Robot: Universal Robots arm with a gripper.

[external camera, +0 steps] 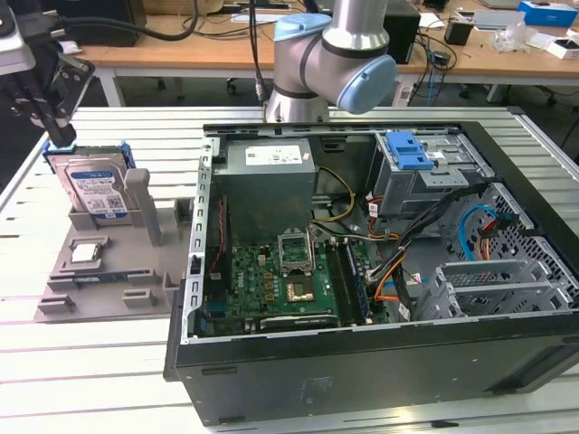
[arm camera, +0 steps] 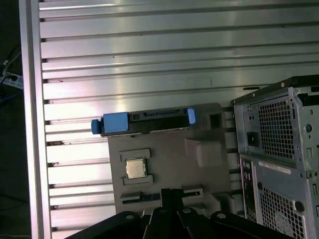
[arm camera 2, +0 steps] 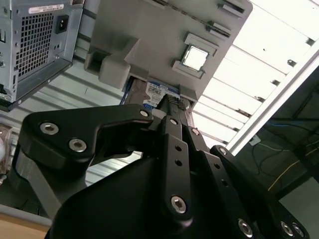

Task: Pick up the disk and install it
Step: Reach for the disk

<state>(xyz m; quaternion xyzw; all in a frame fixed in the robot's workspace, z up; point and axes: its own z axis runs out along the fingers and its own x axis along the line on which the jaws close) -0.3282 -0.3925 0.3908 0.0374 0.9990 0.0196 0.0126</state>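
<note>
Disk (external camera: 95, 194) stands on edge in a slot of the grey holder (external camera: 99, 280), on the slatted metal table (external camera: 90, 380) at the exterior view's left, beside the open computer case (external camera: 362, 362). Its labelled face shows, and its blue frame runs along its top and sides. A small square chip (external camera: 86, 253) lies flat in a recess of the same holder, just in front of the disk.

The black gripper (external camera: 59, 136) hangs over the disk's upper corner on the exterior view's left, close to the blue frame. I cannot tell whether it touches, but the claw is pressed together.

In the first wrist view the disk (arm camera: 149, 119) appears edge-on from above, with the chip (arm camera: 133, 168) between it and the gripper (arm camera: 169, 191). The arm (external camera: 335, 54) rises behind the case.
</note>
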